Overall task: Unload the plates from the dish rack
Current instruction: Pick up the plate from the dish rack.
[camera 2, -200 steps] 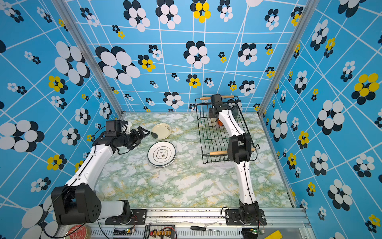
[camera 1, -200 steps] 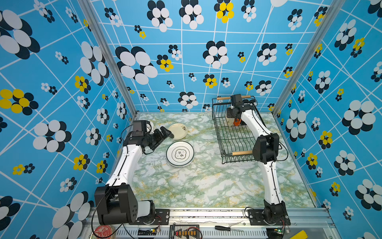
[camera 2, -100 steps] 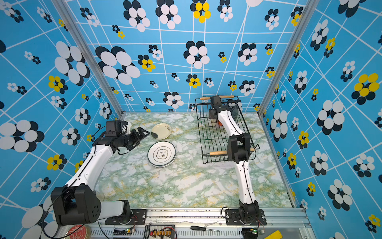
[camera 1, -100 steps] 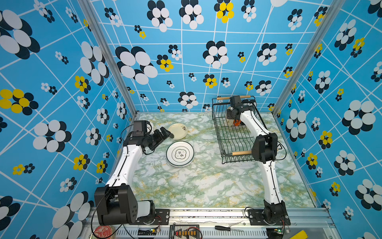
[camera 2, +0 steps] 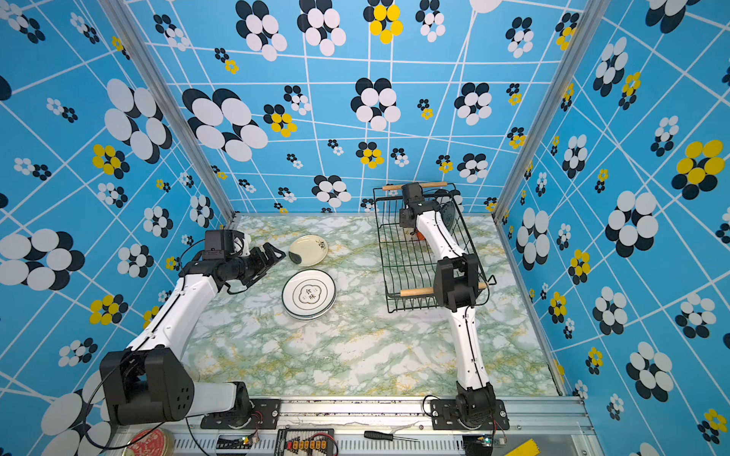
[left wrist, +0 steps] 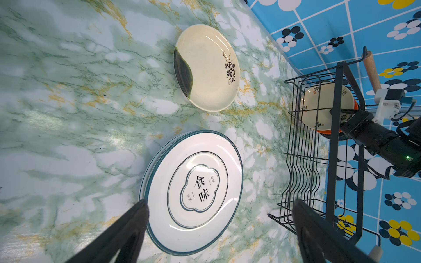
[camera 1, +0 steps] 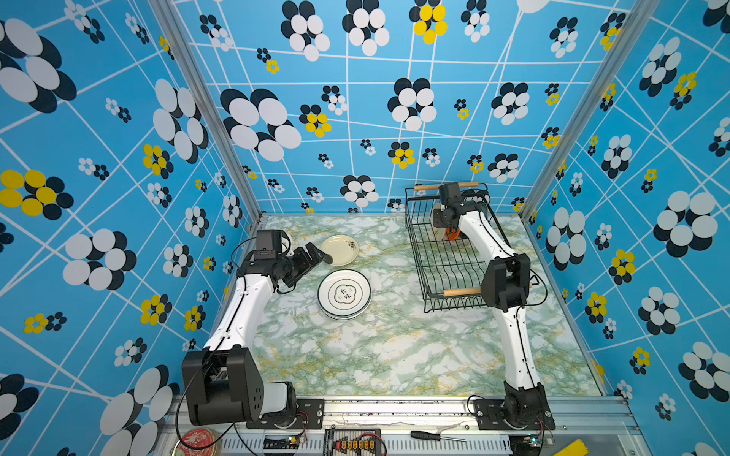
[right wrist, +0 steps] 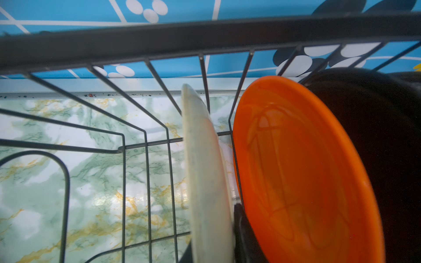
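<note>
Right pincer (right wrist: 213,230) clenched across the rim of the cream plate (right wrist: 205,159), which stands on edge at the dish rack's (camera 1: 434,272) far end, upper right in a top view; orange plate (right wrist: 296,170) just beside it. Way out is probably straight up. Left pincer (camera 1: 316,256) released, well apart at centre-left.

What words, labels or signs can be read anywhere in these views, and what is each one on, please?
"食味": large black characters in the centre emblem of the white plate topping the stack on the table.
Smaller characters flanking them in that emblem: too small to read reliably.
Marks around the cream plate in the dish rack: too small to read.
Print on the red tin lid: blurred, unreadable.
</note>
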Robot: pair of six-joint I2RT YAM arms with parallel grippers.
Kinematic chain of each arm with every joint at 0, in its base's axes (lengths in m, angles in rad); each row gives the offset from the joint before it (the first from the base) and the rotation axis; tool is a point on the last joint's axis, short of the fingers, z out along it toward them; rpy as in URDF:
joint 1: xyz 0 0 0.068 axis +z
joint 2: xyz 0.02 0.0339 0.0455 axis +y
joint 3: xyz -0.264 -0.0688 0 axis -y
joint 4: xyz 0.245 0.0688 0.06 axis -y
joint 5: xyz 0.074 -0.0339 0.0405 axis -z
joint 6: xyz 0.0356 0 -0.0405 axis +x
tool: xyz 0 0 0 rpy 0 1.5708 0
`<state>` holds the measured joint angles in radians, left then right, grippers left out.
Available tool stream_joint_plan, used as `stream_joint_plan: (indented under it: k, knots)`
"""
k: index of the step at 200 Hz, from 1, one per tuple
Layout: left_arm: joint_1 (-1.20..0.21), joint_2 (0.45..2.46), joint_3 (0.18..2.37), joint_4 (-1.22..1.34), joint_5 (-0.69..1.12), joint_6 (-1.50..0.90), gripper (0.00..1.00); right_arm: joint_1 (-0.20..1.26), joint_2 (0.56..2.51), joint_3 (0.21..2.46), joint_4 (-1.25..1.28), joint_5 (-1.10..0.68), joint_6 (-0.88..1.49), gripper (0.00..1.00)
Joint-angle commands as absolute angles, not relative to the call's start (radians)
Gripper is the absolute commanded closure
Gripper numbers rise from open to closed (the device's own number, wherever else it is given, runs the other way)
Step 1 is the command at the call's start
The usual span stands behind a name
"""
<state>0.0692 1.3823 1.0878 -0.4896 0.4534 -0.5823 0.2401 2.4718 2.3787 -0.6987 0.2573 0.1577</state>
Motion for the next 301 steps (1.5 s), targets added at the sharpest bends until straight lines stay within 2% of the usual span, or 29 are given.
stream_joint_plan:
  k: [1, 27, 141, 204, 273, 301]
  knots:
    - [0.055, 1.423, 1.125, -0.525, 0.417, -0.534, 0.01, 0.235, 2.490, 2.393, -0.701, 0.275, 0.148, 0.83]
    - [0.051, 1.427, 1.122, -0.507, 0.391, -0.532, 0.01, 0.235, 2.479, 2.380, -0.699, 0.282, 0.140, 0.88]
    - [0.012, 1.458, 1.153, -0.513, 0.322, -0.511, 0.01, 0.236, 2.387, 2.339, -0.710, 0.349, 0.098, 0.91]
    - [-0.009, 1.530, 1.207, -0.544, 0.355, -0.499, 0.01, 0.237, 2.305, 2.335, -0.732, 0.346, 0.095, 0.91]
    - [-0.034, 1.542, 1.215, -0.469, 0.478, -0.501, 0.01, 0.241, 2.183, 2.316, -0.766, 0.315, 0.121, 0.91]
    - [-0.074, 1.553, 1.253, -0.462, 0.487, -0.502, 0.01, 0.242, 2.042, 2.209, -0.715, 0.294, 0.161, 0.91]
